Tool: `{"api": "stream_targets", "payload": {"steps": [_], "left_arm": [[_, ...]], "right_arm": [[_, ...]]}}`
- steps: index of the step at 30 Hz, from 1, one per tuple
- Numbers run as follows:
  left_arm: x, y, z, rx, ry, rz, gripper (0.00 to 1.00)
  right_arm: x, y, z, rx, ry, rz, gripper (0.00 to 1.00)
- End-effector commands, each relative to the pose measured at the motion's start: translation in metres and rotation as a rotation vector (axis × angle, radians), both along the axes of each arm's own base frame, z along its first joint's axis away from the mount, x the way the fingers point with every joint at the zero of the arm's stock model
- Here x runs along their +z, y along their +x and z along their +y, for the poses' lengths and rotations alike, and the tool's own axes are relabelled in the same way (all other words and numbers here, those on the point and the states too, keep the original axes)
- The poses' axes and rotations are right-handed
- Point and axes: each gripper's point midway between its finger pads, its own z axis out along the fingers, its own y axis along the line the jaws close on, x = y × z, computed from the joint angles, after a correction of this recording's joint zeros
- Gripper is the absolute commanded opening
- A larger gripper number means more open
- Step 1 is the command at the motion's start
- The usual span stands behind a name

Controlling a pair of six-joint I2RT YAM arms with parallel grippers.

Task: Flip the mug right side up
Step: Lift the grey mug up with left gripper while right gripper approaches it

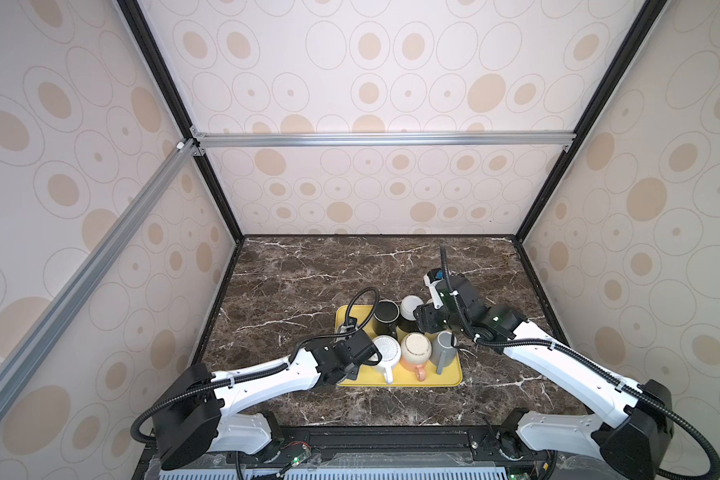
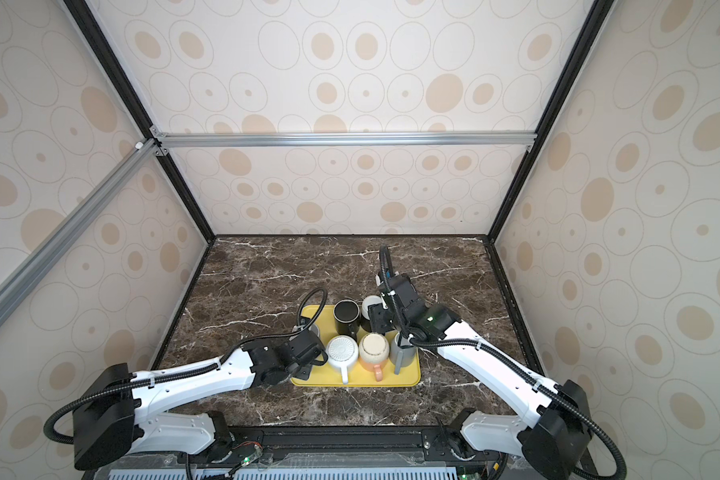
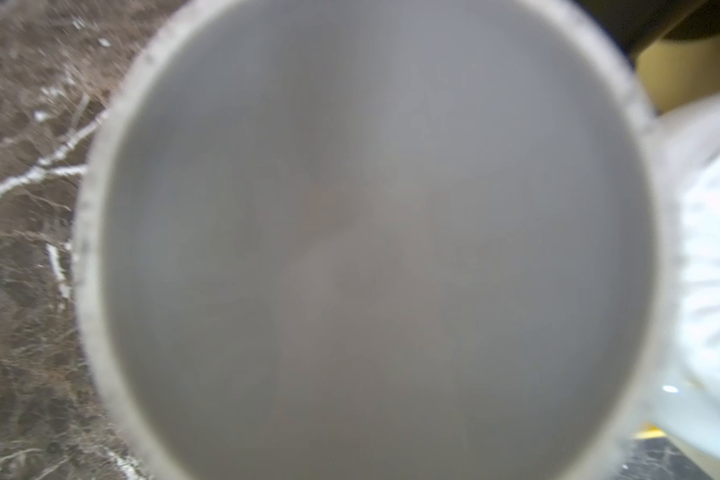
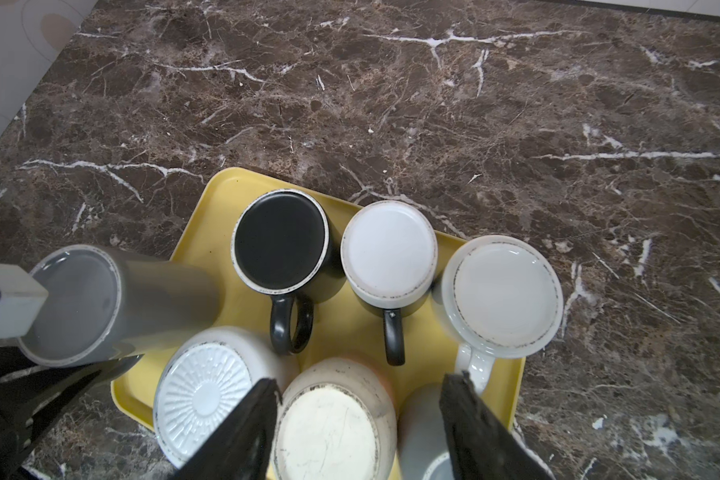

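1. Left gripper (image 4: 26,332) is clamped tight on the grey mug (image 4: 100,303), which is still upside down at the left end of the yellow tray (image 4: 208,195). Flip not begun yet.
2. Right gripper (image 4: 358,415) hovers partly open, empty.
3. Next, I'd guess: roll it rim-up and set it down gently.

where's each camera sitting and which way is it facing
Top views: high over the arm bases, facing down toward the back wall; both show the left arm, right arm and tray.
Left wrist: on the left arm, close against the grey mug, whose blurred base fills it; nothing of the robot shows.
Right wrist: on the right arm over the tray, facing down and toward the back; the fingers of the open right tool show.
Shared: both wrist views catch the grey mug and ribbed mug.
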Motion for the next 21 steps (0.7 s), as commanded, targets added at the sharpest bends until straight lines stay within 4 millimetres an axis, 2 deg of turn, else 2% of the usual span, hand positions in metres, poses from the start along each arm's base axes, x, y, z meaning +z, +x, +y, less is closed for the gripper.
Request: {"api": "stream_targets", "payload": {"steps": [1,6,13,18,21], "left_arm": [[0.083,0.031,-0.005,0.040,-0.109,-0.243,0.00],[0.150,0.045,-0.001,0.071,-0.256,-0.437,0.00],[0.238,0.053,-0.010,0.001,-0.686,-0.645,0.00],[0.285,0.048,-0.022,-0.096,-0.928,-0.716,0.00],[0.299,0.046,-0.035,-0.183,-1.075,-0.706,0.00]], "right_arm": [[0.018,0.000,0.020,0.065,0.072,-0.014,0.65],[0.036,-0.005,0.041,0.132,0.187,-0.010,0.65],[0.080,-0.023,0.075,0.276,0.451,-0.028,0.63],[0.120,-0.041,0.097,0.426,0.666,-0.027,0.64],[0.141,-0.046,0.103,0.499,0.822,-0.009,0.64]]}}
